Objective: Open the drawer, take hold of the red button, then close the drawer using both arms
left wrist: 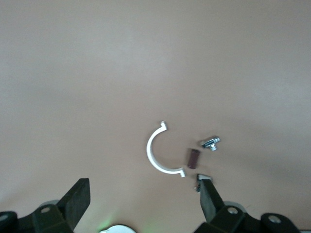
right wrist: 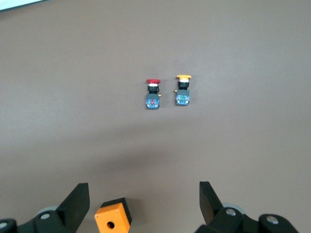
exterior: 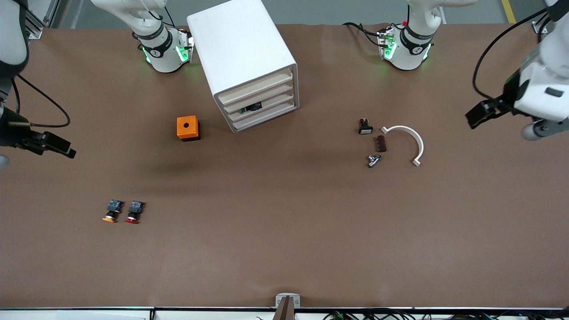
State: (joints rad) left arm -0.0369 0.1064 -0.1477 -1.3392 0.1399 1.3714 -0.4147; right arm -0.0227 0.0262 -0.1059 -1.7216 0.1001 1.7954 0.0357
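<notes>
Looking at the red-capped button [exterior: 134, 212]: tiny thing, round red cap, black body, blue end, lying on the brown desk [exterior: 284, 231] toward the right arm's end, just beside an alike orange-capped button [exterior: 113, 210]. Both sit nearer the front camera than the orange box [exterior: 188, 128] with its hole on top.

The white cabinet [exterior: 247, 62] stands between the two arm bases, angled, three shallow drawers stacked in its face. All look pushed in; the third drawer down [exterior: 260, 106] shows something small and dark through its front. No readable labels or writing anywhere I can make out.

Left gripper [exterior: 482, 113] hangs over the left arm's end of the desk, fingers [left wrist: 77, 199] spread wide, nothing in them. Right gripper [exterior: 55, 144] hangs over its own end, fingers [right wrist: 77, 201] spread too, empty.

The right wrist view gives the cleanest look at both buttons' caps and blue ends. The left wrist view catches the white half-ring clamp [left wrist: 158, 155], a brown block [left wrist: 193, 158] and a metal fitting [left wrist: 211, 143]; the front view better shows a small black switch [exterior: 365, 126] next to them.
</notes>
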